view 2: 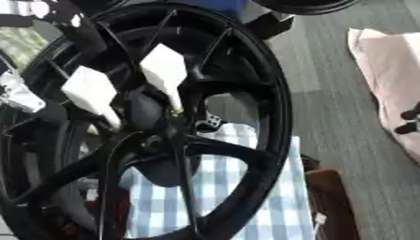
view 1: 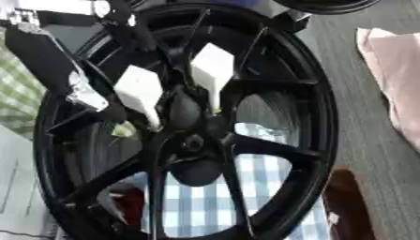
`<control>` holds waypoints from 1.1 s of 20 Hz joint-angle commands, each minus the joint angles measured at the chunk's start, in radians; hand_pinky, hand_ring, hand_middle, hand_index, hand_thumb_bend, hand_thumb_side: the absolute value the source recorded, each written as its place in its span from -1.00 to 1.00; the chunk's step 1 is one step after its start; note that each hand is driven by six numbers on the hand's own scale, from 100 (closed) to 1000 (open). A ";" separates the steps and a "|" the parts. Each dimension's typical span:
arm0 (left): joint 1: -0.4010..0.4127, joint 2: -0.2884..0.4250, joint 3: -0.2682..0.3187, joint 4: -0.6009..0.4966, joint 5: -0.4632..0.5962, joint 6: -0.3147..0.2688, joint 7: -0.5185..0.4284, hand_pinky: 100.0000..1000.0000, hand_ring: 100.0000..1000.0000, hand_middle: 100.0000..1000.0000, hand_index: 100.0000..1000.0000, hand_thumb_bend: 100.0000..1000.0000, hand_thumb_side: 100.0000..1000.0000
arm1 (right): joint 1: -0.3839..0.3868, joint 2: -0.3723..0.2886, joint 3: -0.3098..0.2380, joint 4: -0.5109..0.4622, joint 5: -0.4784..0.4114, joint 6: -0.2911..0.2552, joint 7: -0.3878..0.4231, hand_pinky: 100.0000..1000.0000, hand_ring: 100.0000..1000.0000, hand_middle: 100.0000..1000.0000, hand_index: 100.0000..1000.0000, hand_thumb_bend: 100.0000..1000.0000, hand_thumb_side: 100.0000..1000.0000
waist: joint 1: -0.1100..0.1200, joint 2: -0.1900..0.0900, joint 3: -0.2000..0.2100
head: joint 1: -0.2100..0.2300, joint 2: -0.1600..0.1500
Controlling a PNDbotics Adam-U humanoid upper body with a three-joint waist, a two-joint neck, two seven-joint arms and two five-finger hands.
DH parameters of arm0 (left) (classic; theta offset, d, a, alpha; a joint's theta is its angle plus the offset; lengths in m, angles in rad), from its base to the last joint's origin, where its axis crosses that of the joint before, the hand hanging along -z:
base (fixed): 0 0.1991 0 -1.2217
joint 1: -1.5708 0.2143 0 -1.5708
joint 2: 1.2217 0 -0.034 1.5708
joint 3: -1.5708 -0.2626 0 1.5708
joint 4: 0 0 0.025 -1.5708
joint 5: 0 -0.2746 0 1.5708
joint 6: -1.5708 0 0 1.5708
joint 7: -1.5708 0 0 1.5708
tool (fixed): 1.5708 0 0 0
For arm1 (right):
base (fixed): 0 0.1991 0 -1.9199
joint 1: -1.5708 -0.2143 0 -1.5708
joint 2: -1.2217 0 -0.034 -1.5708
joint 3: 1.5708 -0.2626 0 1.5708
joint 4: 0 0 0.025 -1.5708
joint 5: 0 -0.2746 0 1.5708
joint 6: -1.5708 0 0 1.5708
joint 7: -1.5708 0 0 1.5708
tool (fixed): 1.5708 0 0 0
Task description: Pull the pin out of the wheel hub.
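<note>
The wheel point(view 1: 316, 140) fills my view, black, lying face up, with a blue checked cloth point(view 1: 262, 173) showing through its spokes. My left arm comes in from the upper left, and the left robot hand point(view 1: 184, 110) is over the wheel's rim; the hub point(view 1: 197, 140) is a dark mass with two white block-headed pieces point(view 1: 139, 89) on it. I take those for pins but can't be sure. I cannot tell whether the hand's fingers are curled or what they hold, because black lies on black there.

I can't make out the pin to pull plainly, though it may be one of these white-headed pieces. A small yellow-green speck point(view 2: 176, 111) shows at the foot of one.

I'd judge the pin small, stiff and light, likely smooth metal and apt to slip. The wheel is heavy and rigid and shouldn't shift. I'd pinch the pin at its exposed head and draw it straight along its own axis, since any sideways lean could jam it in the bore.

Two dark tips point(view 2: 408, 121) at the right edge may be my right robot hand. Its state I cannot tell.
</note>
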 commanded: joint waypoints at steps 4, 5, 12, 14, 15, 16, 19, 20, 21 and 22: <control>-0.036 -0.009 -0.006 0.034 -0.020 -0.042 0.011 0.63 0.44 0.47 0.66 0.32 -0.59 | 0.000 -0.013 -0.002 -0.019 0.002 0.002 0.002 0.49 -0.01 0.05 0.03 -1.00 0.29 | 0.010 -0.112 -0.006 | 0.006 -0.017; -0.039 -0.014 -0.008 0.041 -0.025 -0.049 0.015 0.63 0.43 0.45 0.66 0.29 -0.62 | 0.000 -0.012 -0.002 -0.019 0.002 0.002 0.002 0.49 -0.01 0.05 0.03 -1.00 0.29 | 0.009 -0.112 -0.006 | 0.007 -0.018; -0.048 -0.037 -0.022 0.091 0.001 -0.084 0.027 0.59 0.35 0.34 0.58 0.08 -0.77 | 0.001 -0.008 -0.002 -0.019 0.002 0.005 0.002 0.49 -0.01 0.05 0.03 -1.00 0.30 | 0.009 -0.108 -0.009 | 0.010 -0.018; -0.049 -0.043 -0.022 0.103 0.016 -0.089 0.034 0.58 0.32 0.32 0.57 -0.01 -0.81 | 0.001 -0.007 -0.002 -0.019 0.002 0.006 0.001 0.50 -0.01 0.05 0.03 -1.00 0.30 | 0.009 -0.107 -0.009 | 0.011 -0.019; -0.050 -0.045 -0.023 0.109 0.024 -0.091 0.038 0.58 0.32 0.31 0.56 -0.04 -0.82 | 0.000 -0.007 -0.001 -0.019 0.002 0.006 0.002 0.50 -0.01 0.05 0.03 -1.00 0.30 | 0.009 -0.107 -0.010 | 0.012 -0.019; -0.051 -0.048 -0.024 0.114 0.032 -0.092 0.041 0.58 0.31 0.30 0.55 -0.06 -0.82 | 0.000 -0.007 -0.001 -0.019 0.002 0.006 0.002 0.50 -0.01 0.05 0.03 -1.00 0.30 | 0.009 -0.107 -0.010 | 0.012 -0.019; -0.053 -0.053 -0.024 0.124 0.061 -0.096 0.046 0.55 0.23 0.19 0.45 -0.21 -0.89 | 0.000 -0.007 -0.002 -0.019 0.001 0.007 0.001 0.50 -0.01 0.05 0.03 -1.00 0.30 | 0.009 -0.107 -0.011 | 0.014 -0.020; -0.053 -0.054 -0.024 0.127 0.070 -0.095 0.047 0.53 0.17 0.10 0.36 -0.27 -0.91 | 0.000 -0.006 -0.002 -0.019 0.001 0.008 0.000 0.50 -0.01 0.05 0.03 -1.00 0.30 | 0.009 -0.107 -0.011 | 0.014 -0.020; -0.053 -0.054 -0.024 0.129 0.079 -0.095 0.045 0.51 0.11 0.01 0.27 -0.36 -0.96 | 0.000 -0.006 -0.002 -0.019 0.001 0.009 -0.001 0.50 -0.01 0.05 0.03 -1.00 0.30 | 0.009 -0.107 -0.012 | 0.014 -0.020; -0.052 -0.054 -0.024 0.130 0.088 -0.094 0.041 0.49 0.05 -0.07 0.18 -0.45 -1.00 | 0.001 -0.005 -0.002 -0.019 0.000 0.010 -0.003 0.50 -0.01 0.05 0.03 -1.00 0.30 | 0.009 -0.107 -0.012 | 0.014 -0.020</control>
